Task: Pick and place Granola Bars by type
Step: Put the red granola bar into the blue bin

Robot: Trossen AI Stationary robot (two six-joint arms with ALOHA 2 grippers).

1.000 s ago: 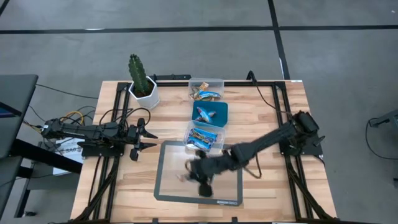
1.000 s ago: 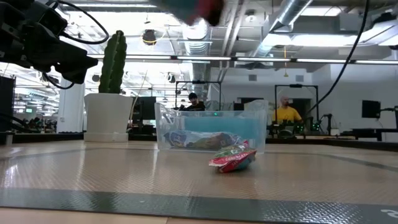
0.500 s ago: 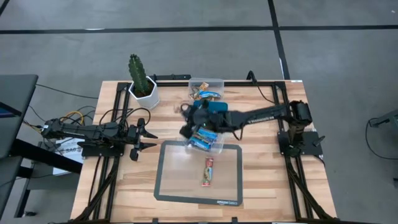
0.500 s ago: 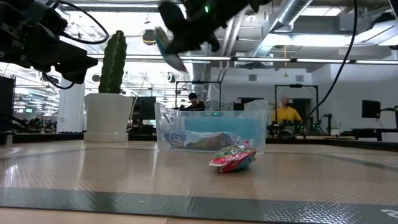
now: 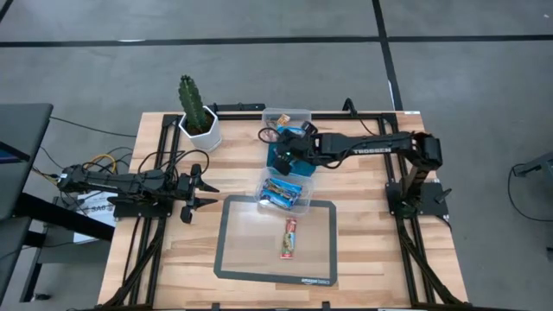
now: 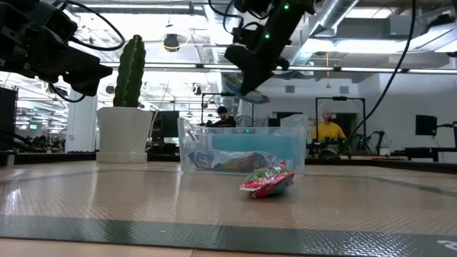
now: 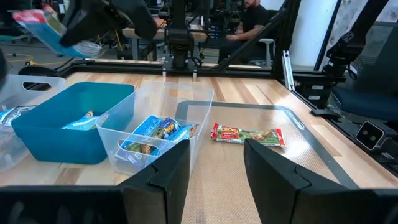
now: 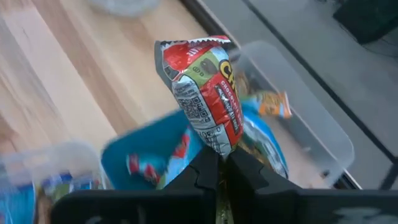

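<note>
Dangling red-wrapped bar (image 8: 205, 99) (barcode showing), crinkled, shiny

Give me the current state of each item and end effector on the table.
right end effector: shut on red granola bar, above teal tub
left end effector: open, empty, at the table's left
red bar on mat: lying flat
clear tubs: holding bars

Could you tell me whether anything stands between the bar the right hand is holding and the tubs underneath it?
Nothing visible does. The right hand holds a red-wrapped bar in the air over the teal tub, and the tubs are open-topped. The left hand waits apart at the table's left.
</note>
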